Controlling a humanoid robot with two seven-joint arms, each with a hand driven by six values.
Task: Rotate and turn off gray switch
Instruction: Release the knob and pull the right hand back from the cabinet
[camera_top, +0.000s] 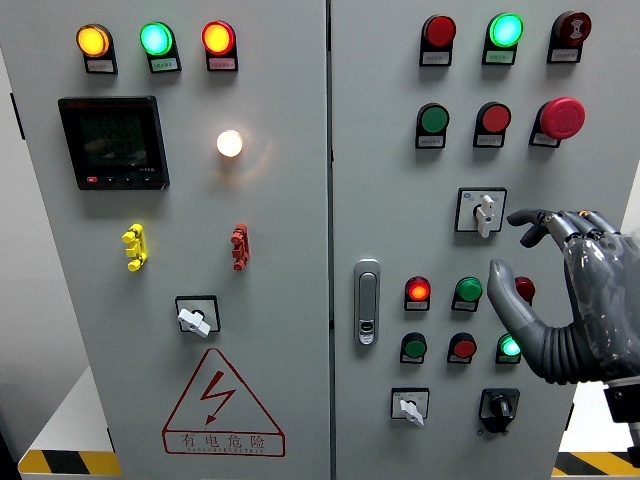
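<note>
Right hand (565, 300) hovers, fingers (530, 220) spread apart, just right of the gray switch (483, 212), not touching it.

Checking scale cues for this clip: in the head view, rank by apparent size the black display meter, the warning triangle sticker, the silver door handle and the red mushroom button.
1. Warning triangle sticker
2. Black display meter
3. Silver door handle
4. Red mushroom button

All sit on the same panel face, so nearness hardly skews this.
</note>
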